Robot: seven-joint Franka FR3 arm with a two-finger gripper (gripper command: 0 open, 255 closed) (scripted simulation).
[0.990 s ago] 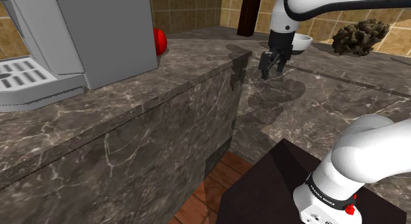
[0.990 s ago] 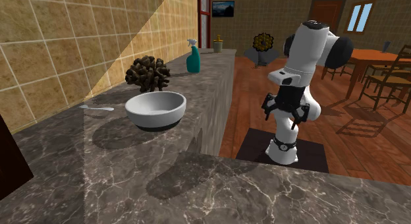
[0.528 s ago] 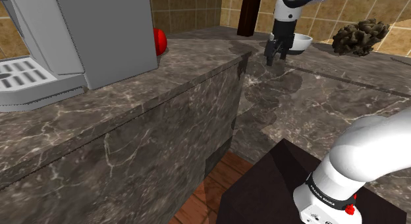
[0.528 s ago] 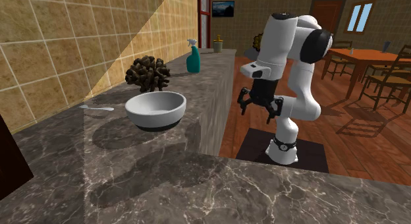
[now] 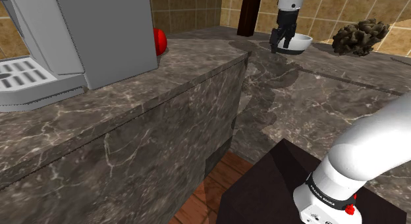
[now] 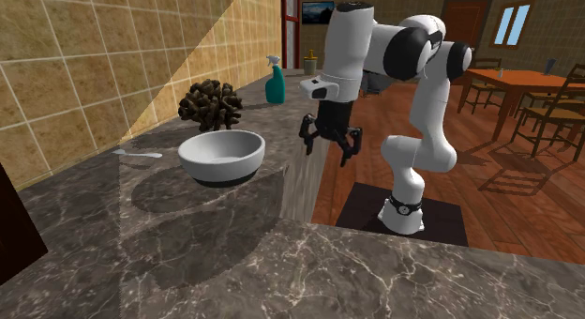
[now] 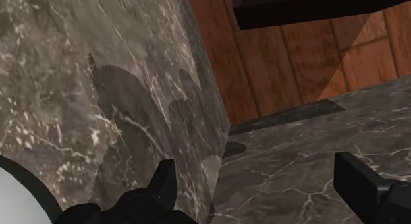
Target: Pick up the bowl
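The bowl [image 6: 222,155] is white and round and stands upright on the dark marble counter [image 6: 187,233], near a tiled wall. In the shoulder view the bowl [image 5: 300,43] sits at the far end of the counter, just behind my gripper [image 5: 282,43]. My gripper [image 6: 326,148] hangs open above the counter's edge, to the bowl's right in the second exterior view, apart from it. In the wrist view the two fingers [image 7: 164,183] stand wide apart with nothing between them, and the bowl's white rim [image 7: 16,199] shows beside one finger.
A brown spiky clump [image 6: 211,103] lies behind the bowl, a spoon [image 6: 139,155] beside it, and a green spray bottle [image 6: 274,81] further along. A grey appliance [image 5: 79,38] and a red object [image 5: 159,40] stand on the near counter. Wooden floor lies beyond the counter edge.
The arm has swung from over the floor toward the counter, bringing the gripper up to the counter's edge beside the bowl. The fingers stayed open. The bowl has not moved.
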